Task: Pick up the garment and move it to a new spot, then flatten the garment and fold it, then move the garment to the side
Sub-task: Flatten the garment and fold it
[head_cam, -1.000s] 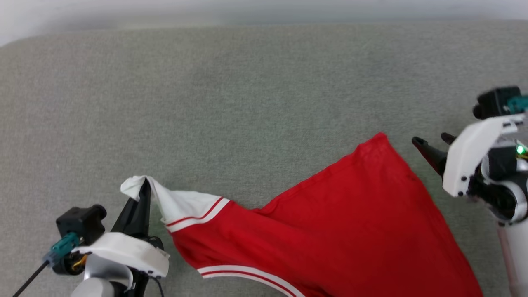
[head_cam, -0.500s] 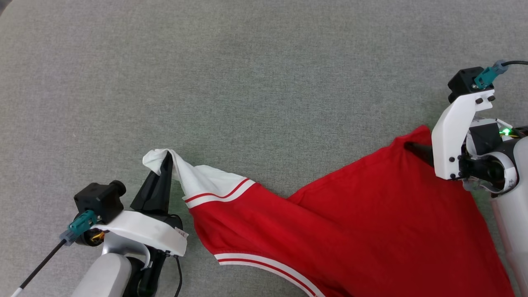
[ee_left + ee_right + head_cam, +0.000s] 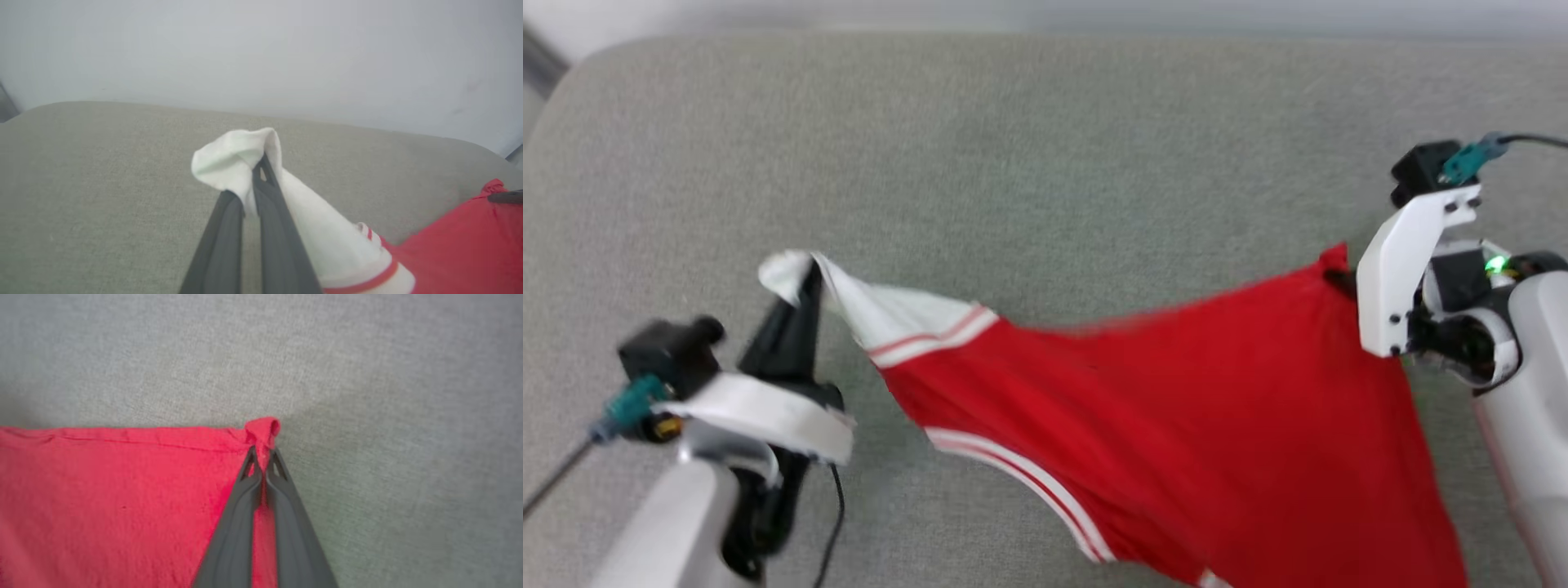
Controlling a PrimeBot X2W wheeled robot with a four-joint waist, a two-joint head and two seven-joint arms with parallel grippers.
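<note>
shirt [image 3: 1176, 425] stretched between both hands over the grey cushion [image 3: 1045, 163], lower part runs off the bottom of head view. left hand [image 3: 261, 163] clamped on the white sleeve [image 3: 233, 159] tip. right hand [image 3: 264, 452] pinched tight on a red hem corner [image 3: 263, 430].

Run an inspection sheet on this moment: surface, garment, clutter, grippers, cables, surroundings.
Surface: grey fabric pad.
Job's things: red garment spans between both grippers.
Clutter: nothing seen.
Grippers: left gripper shut on white sleeve; right gripper shut on red corner.
Cables: left cable and right cable, both clear of the garment.
Surroundings: pale wall behind the pad.
</note>
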